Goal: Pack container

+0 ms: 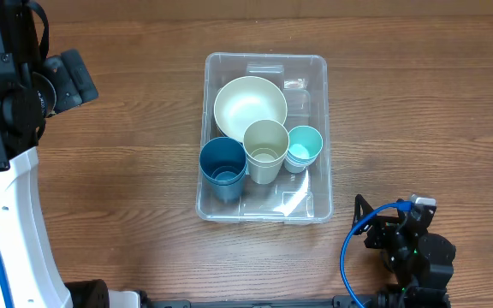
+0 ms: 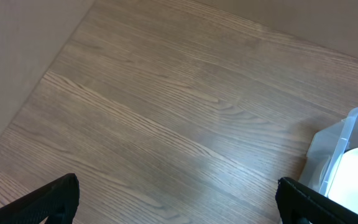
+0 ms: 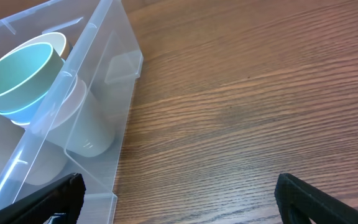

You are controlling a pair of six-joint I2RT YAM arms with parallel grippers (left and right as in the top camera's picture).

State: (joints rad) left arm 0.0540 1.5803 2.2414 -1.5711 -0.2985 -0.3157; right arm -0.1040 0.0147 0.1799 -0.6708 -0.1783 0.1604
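The clear plastic container point(image 1: 319, 77) stands in the middle of the table. It holds a cream bowl point(image 1: 250, 104), a cream cup point(image 1: 266, 150), a dark blue cup point(image 1: 222, 167) and stacked teal cups point(image 1: 304, 147). My left gripper point(image 2: 179, 202) is open and empty over bare wood at the far left, with the container's corner point(image 2: 340, 140) at its right. My right gripper point(image 3: 179, 199) is open and empty by the container's near right corner point(image 3: 114, 68); the teal cups point(image 3: 17, 78) show through the wall. In the overhead view the right gripper point(image 1: 409, 244) sits at the front right.
The left arm's white body point(image 1: 7, 214) runs along the table's left side. A blue cable point(image 1: 353, 235) loops beside the right arm. Wood table surface point(image 1: 101, 171) surrounds the container.
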